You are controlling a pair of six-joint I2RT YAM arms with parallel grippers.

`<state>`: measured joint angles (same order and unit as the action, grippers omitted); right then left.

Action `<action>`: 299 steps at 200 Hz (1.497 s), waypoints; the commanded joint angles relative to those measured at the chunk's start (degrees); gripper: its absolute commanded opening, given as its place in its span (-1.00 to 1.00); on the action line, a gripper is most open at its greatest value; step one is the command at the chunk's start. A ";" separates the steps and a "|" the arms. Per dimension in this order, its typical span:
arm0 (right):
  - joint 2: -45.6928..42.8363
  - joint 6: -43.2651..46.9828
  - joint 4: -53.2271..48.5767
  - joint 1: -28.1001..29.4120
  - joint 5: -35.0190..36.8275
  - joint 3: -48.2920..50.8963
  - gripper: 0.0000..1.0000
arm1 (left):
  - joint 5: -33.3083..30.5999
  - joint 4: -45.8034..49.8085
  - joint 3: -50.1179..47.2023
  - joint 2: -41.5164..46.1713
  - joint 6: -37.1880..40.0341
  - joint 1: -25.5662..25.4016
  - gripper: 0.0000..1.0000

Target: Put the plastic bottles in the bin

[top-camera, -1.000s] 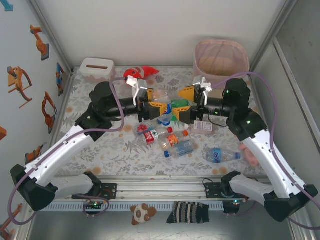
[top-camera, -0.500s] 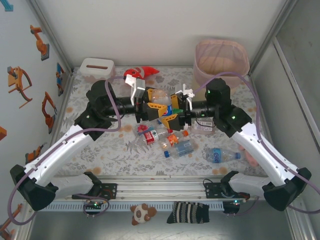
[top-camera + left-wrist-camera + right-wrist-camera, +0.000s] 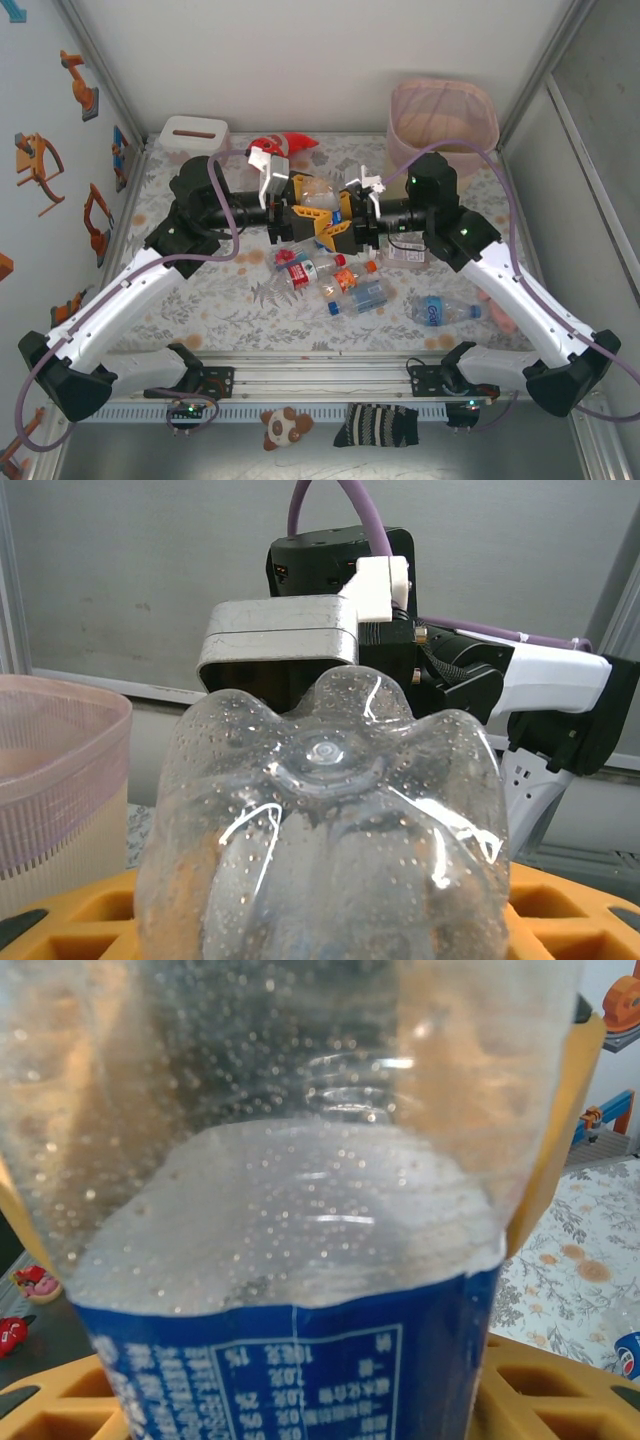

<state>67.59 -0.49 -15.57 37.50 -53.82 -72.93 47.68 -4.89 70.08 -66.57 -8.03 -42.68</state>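
A clear plastic bottle [image 3: 318, 192] with a blue label hangs in the air over the middle of the table, between both grippers. My left gripper [image 3: 312, 206] has it from the left; its dimpled base [image 3: 325, 810] faces that wrist camera. My right gripper [image 3: 346, 212] grips it from the right, and its orange fingers [image 3: 566, 1110] press the labelled body [image 3: 300, 1260]. Several more plastic bottles lie below, among them a red-labelled one [image 3: 295, 266] and blue-labelled ones [image 3: 362, 296] [image 3: 438, 310]. The beige bin [image 3: 400, 112] with its pink liner stands at the back right.
A red-orange fish toy [image 3: 283, 145] and a white tissue box [image 3: 192, 135] sit at the back left. A pink object [image 3: 500, 310] lies by the right arm. A plush toy [image 3: 285, 425] and a striped sock [image 3: 380, 425] lie in front of the rail. The bin's rim [image 3: 60, 715] shows in the left wrist view.
My right arm has swung left to the bottle in my left gripper, and its jaws have narrowed around the labelled end. The left jaws have eased slightly wider.
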 commanded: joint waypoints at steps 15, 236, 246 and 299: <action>-0.27 1.23 -0.57 0.39 2.91 -2.55 0.05 | 0.07 0.34 0.91 0.91 1.76 1.00 0.19; 29.18 -10.08 -31.41 -34.30 46.30 -43.41 -0.07 | -30.90 9.21 -4.50 0.82 -4.00 5.54 0.84; 31.48 -9.57 -33.31 -35.29 48.35 -46.03 -0.08 | -31.20 9.34 -4.75 0.80 -4.07 5.57 0.83; 42.09 -5.01 -37.85 -37.23 54.12 -54.99 -0.09 | -30.88 9.83 -4.86 -0.22 -3.79 5.77 0.83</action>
<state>106.34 -8.01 -49.74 0.64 -3.70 -123.79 16.56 4.80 65.12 -66.17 -11.16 -37.34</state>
